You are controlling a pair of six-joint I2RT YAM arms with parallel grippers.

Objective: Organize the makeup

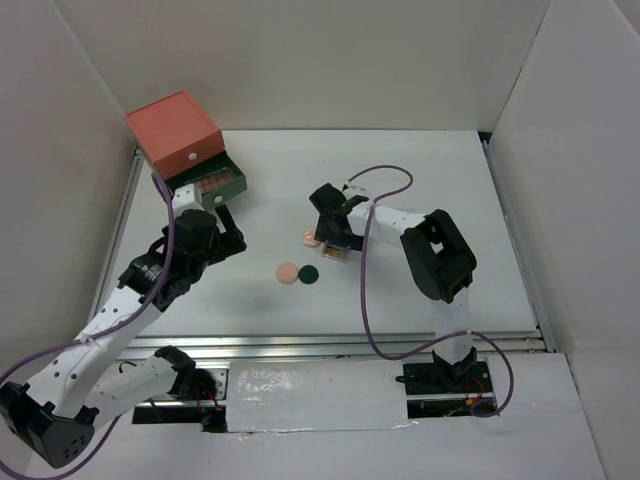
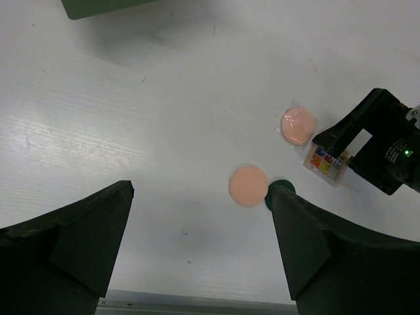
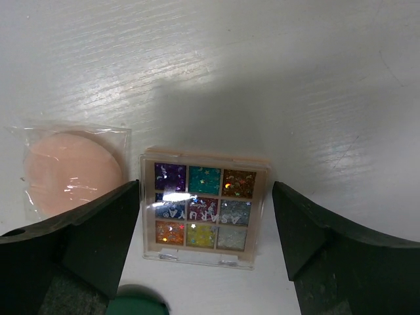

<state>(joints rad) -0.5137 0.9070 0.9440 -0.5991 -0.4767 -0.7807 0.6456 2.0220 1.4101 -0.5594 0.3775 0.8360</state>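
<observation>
A square multicolour palette (image 3: 202, 207) lies flat on the table between the fingers of my right gripper (image 3: 205, 189). The left finger rests against the palette's edge and the right finger stands a little off it, so the jaws are open around it. A pink disc in clear wrap (image 3: 69, 172) lies just left of that gripper, and a dark-green disc (image 3: 134, 305) shows at the bottom edge. A peach disc (image 1: 288, 272) and the dark-green disc (image 1: 310, 272) sit side by side at mid-table. My left gripper (image 1: 232, 228) hovers open and empty to their left.
A chest with a red top (image 1: 173, 130) stands at the back left, its green drawer (image 1: 205, 185) pulled open behind the left gripper. White walls close in the table on three sides.
</observation>
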